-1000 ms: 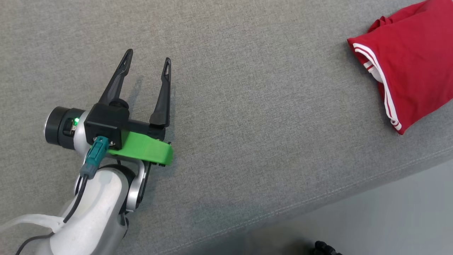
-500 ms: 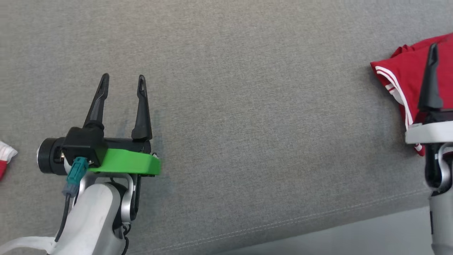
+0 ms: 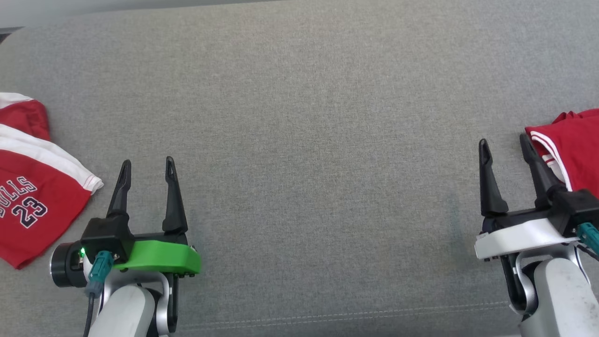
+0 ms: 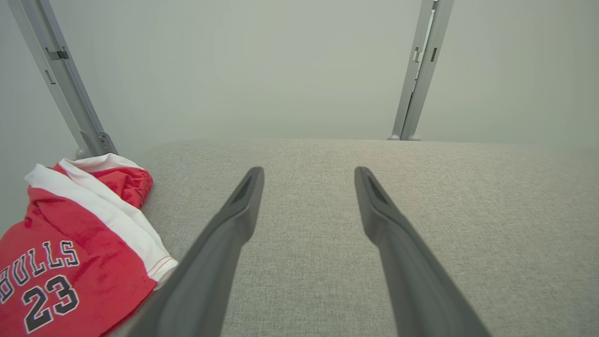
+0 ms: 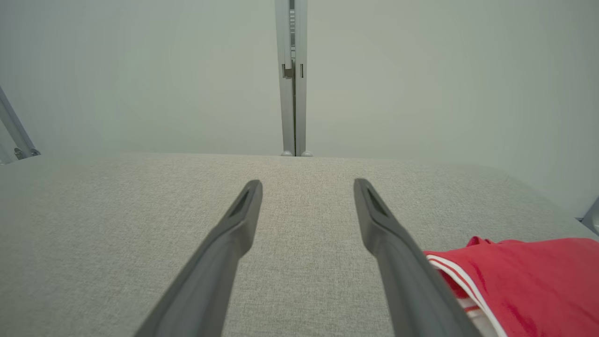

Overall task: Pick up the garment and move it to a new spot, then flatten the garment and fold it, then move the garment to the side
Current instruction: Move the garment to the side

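A red garment [image 3: 32, 206] with white trim and "BULLS 23" print lies at the far left of the grey cushion [image 3: 309, 140]; it also appears in the left wrist view [image 4: 70, 252]. A second, folded red garment [image 3: 573, 145] with white stripes rests at the far right, seen too in the right wrist view [image 5: 524, 285]. My left gripper [image 3: 146, 167] stands open and empty just right of the printed garment. My right gripper [image 3: 503, 142] is open and empty, its right finger beside the folded garment's edge.
The grey cushion's front seam [image 3: 327, 316] runs along the bottom. Metal frame posts [image 4: 421, 70] [image 5: 291, 79] rise behind the cushion against a pale wall. A broad stretch of bare cushion lies between the two grippers.
The head camera has swung left and tilted up, bringing the printed garment and the whole right gripper into view. Both grippers remain open.
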